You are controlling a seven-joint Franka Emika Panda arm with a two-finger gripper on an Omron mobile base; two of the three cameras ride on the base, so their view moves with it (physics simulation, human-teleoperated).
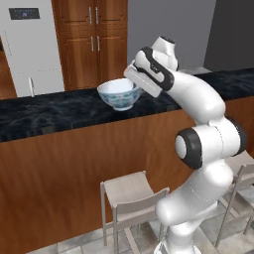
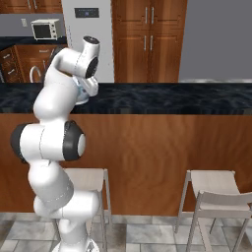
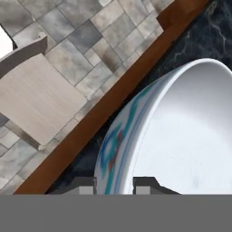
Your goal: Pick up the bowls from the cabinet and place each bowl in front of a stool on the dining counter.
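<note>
Right, from my seat I see the gripper [image 3: 115, 186] clamped on the rim of the white bowl [image 1: 119, 94], one fingertip [image 3: 86, 185] outside against the blue painted pattern and the other inside on the plain white wall. The bowl sits just over the dining counter [image 1: 54, 111], above the black marbled top close to its near edge; I cannot tell whether its foot touches the stone. In the right base view the bowl [image 2: 84, 92] is mostly hidden behind my own forearm, with only a pale sliver showing.

Below the counter, against the brown wood-panel front, a pale stool [image 1: 130, 194] stands roughly under the bowl, and in the hand view I look down past the counter edge onto its seat [image 3: 34, 102] and the grey tiled floor [image 3: 86, 41]. A second stool [image 2: 216, 194] stands well apart to the right. Nothing else lies on the stone near the bowl.

Behind the counter I see a tall wooden pantry [image 1: 92, 42] with double doors, a white refrigerator [image 1: 31, 47] beside it, and a small toaster oven [image 2: 47, 28] on the far counter.
</note>
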